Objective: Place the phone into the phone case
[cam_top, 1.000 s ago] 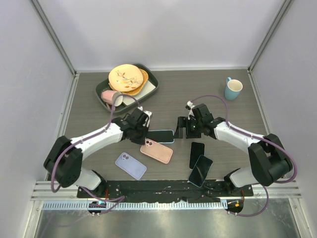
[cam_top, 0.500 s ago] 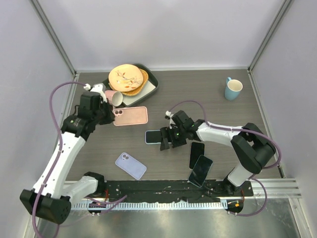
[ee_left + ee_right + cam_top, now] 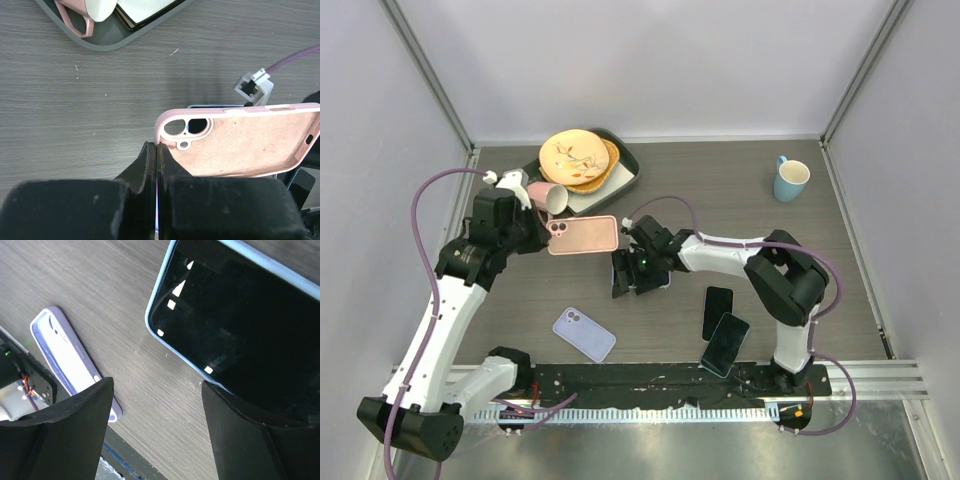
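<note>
The left gripper (image 3: 157, 148) clamps the pink phone case (image 3: 240, 145) by its rim, the right gripper (image 3: 156, 385) hangs spread over the blue-edged phone (image 3: 240, 340); insertion is not yet begun.

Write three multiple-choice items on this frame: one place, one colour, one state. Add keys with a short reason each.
1. Where on the grey wood-grain table does the light blue ceramic mug stand?
A) near edge, centre
B) far right
C) far left corner

2. What colour is the silicone phone case held by the left fingers?
A) pink
B) green
C) black

3. How do the right fingers stand at the blue-rimmed black-screen phone?
A) shut on it
B) open, not yet around it
C) out of view

Key: 1 B, the top view shows the mug alone near the right wall. 2 A, the left wrist view shows a pink shell with its camera cutout, pinched at the rim. 3 B, the right wrist view shows both fingers spread wide with the phone lying flat on the table.
</note>
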